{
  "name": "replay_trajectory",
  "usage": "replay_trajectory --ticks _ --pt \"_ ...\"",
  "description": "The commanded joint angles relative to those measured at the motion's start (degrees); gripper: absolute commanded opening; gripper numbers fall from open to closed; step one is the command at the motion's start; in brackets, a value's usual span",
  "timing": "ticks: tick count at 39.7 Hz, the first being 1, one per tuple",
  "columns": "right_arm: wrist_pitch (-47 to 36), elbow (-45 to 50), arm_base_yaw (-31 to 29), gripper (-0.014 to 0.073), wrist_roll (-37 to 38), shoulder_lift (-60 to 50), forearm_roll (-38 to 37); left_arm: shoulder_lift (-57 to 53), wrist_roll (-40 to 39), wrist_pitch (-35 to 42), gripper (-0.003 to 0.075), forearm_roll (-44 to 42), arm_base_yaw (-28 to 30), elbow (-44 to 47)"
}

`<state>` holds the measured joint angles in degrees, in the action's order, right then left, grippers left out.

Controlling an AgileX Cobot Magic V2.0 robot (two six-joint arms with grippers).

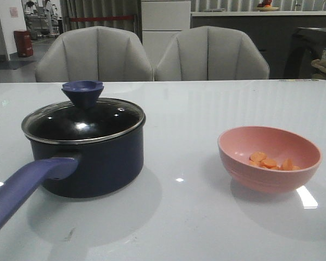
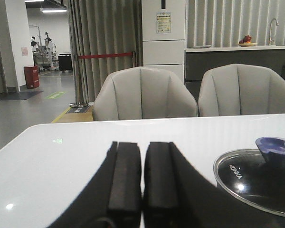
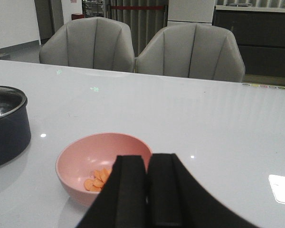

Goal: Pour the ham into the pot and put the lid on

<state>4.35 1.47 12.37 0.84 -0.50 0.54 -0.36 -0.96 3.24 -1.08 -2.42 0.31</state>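
Note:
The dark navy pot (image 1: pixel 98 163) stands at the left of the table, its purple-blue handle (image 1: pixel 22 190) pointing toward me. The glass lid (image 1: pixel 81 122) with a blue cone knob (image 1: pixel 82 91) sits on it; the lid also shows in the left wrist view (image 2: pixel 249 178). Orange ham slices (image 1: pixel 271 162) lie in a pink bowl (image 1: pixel 269 157) at the right, also seen in the right wrist view (image 3: pixel 99 178). My left gripper (image 2: pixel 142 147) is shut and empty, left of the pot. My right gripper (image 3: pixel 148 159) is shut and empty, short of the bowl's near side. Neither gripper shows in the front view.
Two grey chairs (image 1: pixel 152 54) stand behind the table's far edge (image 1: pixel 206 81). The white table surface (image 1: pixel 190 217) stretches between the pot and the bowl. A counter and curtains are far behind.

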Motion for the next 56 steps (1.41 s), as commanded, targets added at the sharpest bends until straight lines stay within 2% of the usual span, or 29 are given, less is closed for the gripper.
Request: replay_trajectory --ticks 1,35,46,51,56 --pt "-4.87 0.6 -0.44 0.0137 0.15 -1.08 -0.54 -1.1 0.01 4.37 0.0113 0.25 -0.19 1.9" --pt "-4.87 0.6 -0.44 0.0137 0.15 -1.08 -0.54 -1.1 0.01 4.48 0.0113 0.25 -0.19 1.9" --pt "-4.87 0.6 -0.44 0.0137 0.15 -1.08 -0.54 -1.1 0.01 11.13 0.0113 1.38 -0.19 -0.83" --pt "-4.87 0.6 -0.44 0.0137 0.15 -1.08 -0.54 -0.16 0.01 6.27 0.0113 1.08 -0.19 -8.52" --pt "-4.87 0.6 -0.44 0.0137 0.15 -1.08 -0.54 4.14 0.01 -5.1 0.0113 1.08 -0.19 -17.51"
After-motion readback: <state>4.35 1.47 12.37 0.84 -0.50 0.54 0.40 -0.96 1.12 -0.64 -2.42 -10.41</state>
